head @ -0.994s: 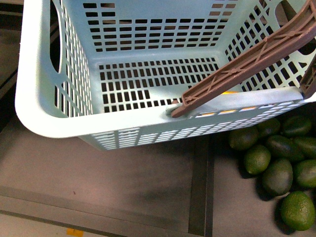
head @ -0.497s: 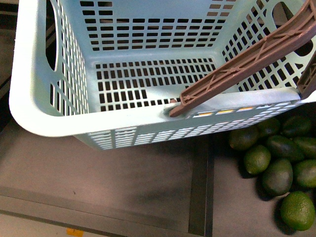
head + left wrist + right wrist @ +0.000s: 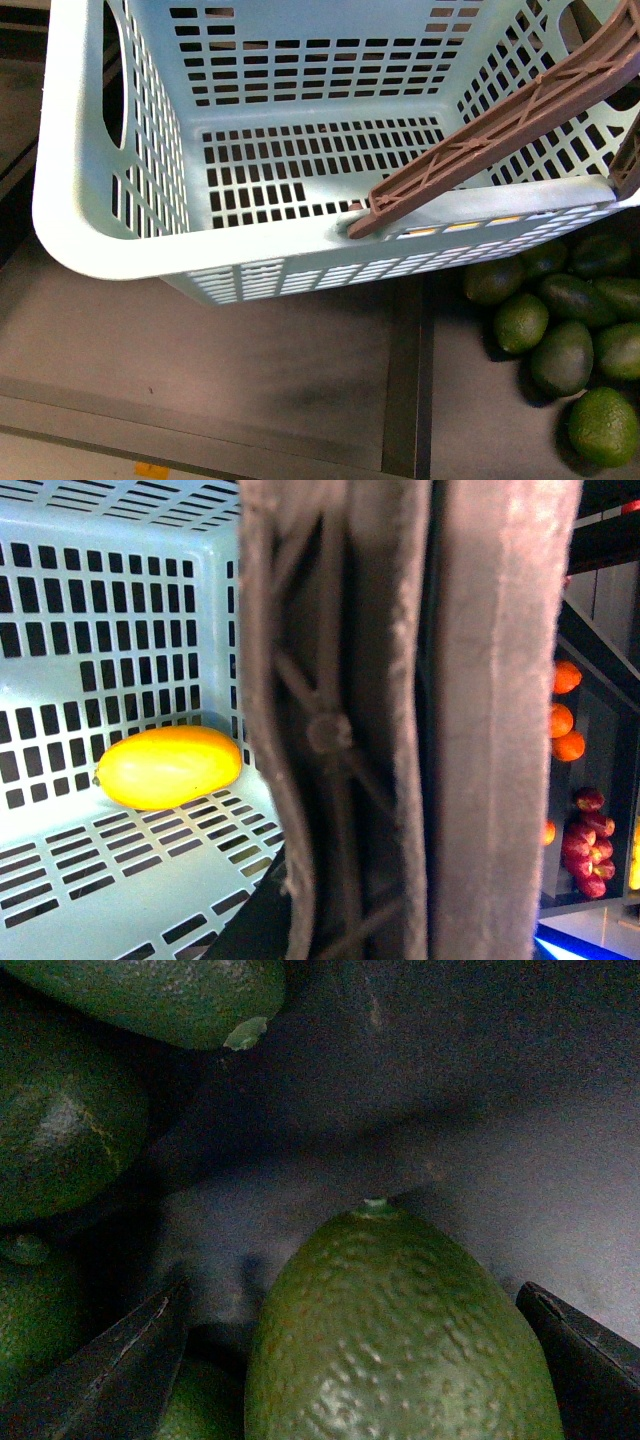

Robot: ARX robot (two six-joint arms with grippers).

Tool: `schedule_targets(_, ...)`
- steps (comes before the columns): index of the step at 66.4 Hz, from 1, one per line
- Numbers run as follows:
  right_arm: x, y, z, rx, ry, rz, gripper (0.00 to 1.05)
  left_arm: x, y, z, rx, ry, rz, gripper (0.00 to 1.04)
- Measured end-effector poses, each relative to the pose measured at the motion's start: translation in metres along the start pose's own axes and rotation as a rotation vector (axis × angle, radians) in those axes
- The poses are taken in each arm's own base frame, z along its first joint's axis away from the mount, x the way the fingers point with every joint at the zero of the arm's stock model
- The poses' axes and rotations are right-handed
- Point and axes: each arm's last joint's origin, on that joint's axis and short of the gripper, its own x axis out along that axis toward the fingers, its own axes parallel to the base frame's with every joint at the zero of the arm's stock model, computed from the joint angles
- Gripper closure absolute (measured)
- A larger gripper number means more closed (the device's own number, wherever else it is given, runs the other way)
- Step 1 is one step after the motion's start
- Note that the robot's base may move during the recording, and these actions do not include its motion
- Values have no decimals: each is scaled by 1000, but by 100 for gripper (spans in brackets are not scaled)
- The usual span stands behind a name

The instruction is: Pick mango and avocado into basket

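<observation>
A light blue slotted basket [image 3: 90, 240] fills the upper part of the front view, tilted over a dark shelf [image 3: 250, 370]. Its brown ribbed handle [image 3: 500, 130] is raised on a slant. A heap of avocados [image 3: 560, 355] lies on the shelf just beside the basket's near corner.

In the left wrist view the handle sits very close to the camera. The left gripper's fingers cannot be picked out, so its grip cannot be told. The mango [image 3: 168, 767] lies on the basket floor against a wall.

In the right wrist view one avocado [image 3: 400, 1330] stands between the spread fingers of the right gripper [image 3: 348, 1300], not clamped. The mango step looks done and the avocado pick is in hand. Next, the fingers need to close squarely and lift clear of the neighbouring fruit.
</observation>
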Motion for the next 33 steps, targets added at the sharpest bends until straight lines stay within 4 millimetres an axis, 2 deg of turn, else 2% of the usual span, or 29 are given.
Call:
schedule_targets(17, 10, 7, -1, -19, 11, -28, 9, 0, 0, 0, 0, 0, 0, 91)
schedule_targets(27, 11, 7, -2, -21, 11, -43, 34, 0, 0, 0, 0, 0, 0, 91)
schedule_targets(33, 10, 5, -4, -15, 8, -41, 41, 0, 0, 0, 1, 0, 0, 91)
